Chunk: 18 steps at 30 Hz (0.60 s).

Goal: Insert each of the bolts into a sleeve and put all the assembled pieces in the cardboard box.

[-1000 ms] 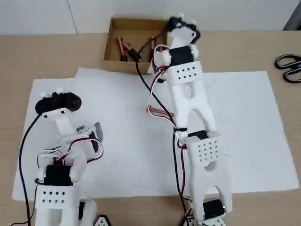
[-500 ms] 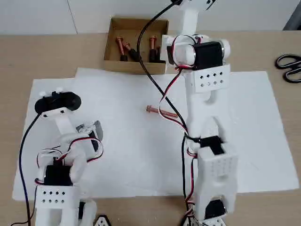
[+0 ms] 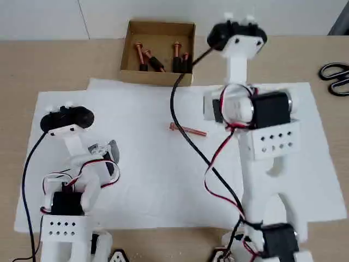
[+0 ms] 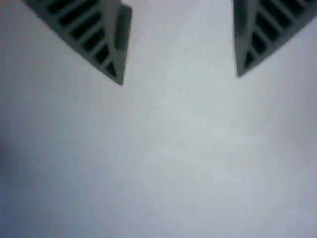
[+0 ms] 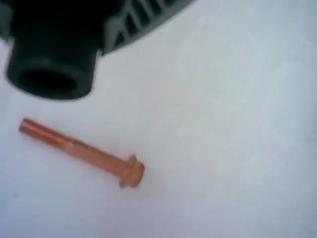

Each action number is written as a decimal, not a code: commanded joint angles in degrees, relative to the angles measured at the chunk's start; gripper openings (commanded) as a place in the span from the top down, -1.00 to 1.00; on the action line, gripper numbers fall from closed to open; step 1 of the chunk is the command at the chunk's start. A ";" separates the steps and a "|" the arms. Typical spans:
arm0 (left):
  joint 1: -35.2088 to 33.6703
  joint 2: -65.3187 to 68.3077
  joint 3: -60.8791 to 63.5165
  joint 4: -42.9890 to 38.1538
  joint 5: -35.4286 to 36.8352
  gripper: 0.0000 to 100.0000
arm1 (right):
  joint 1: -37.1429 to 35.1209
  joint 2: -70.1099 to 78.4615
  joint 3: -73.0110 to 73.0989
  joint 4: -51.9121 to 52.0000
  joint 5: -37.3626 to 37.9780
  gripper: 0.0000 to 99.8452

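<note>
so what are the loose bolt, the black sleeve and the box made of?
The bolt looks like metal with a coppery finish, going by its sheen. The black sleeve is matte, likely plastic or rubber; I can't tell which. The box is plain brown cardboard, dull, with raw edges.

You have a wooden table (image 3: 32, 65); on it lie a white sheet (image 3: 152, 174), the cardboard box (image 3: 155, 78) and scissors (image 3: 334, 76).

No readable text, label or number anywhere.

Bright, even overhead light casts only faint shadows.
</note>
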 commanded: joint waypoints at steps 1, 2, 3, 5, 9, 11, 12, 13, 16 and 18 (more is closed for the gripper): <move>0.44 -0.79 1.10 -1.41 -0.18 0.72 | 1.01 -4.26 6.95 -1.80 0.70 0.99; 0.44 -0.79 1.45 -1.49 -0.18 0.72 | 1.10 -4.26 8.97 -2.51 0.70 0.99; 0.44 -0.79 1.54 -1.49 -0.18 0.72 | 1.10 -4.26 11.08 -3.74 0.70 0.99; 0.44 -0.88 1.45 -1.49 -0.18 0.72 | 1.10 -4.26 15.38 -6.81 0.70 0.99; 0.44 -0.88 1.36 -1.49 -0.18 0.72 | 2.15 -4.18 22.86 -12.26 2.81 0.99; 0.44 -0.88 1.54 -1.49 -0.18 0.72 | 4.09 -4.18 26.02 -15.69 9.14 0.99; 0.44 -0.88 1.54 -1.41 -0.18 0.72 | 5.41 -4.18 27.96 -17.27 12.92 0.99; 0.44 -0.88 1.54 -1.41 -0.18 0.72 | 6.46 -4.18 30.15 -19.12 15.30 0.99; 0.44 -0.88 1.54 -1.41 -0.18 0.72 | 8.66 -4.18 38.07 -26.51 15.91 0.99; 0.44 -0.88 1.54 -1.41 -0.18 0.72 | 9.01 -4.18 42.81 -30.55 15.91 0.99</move>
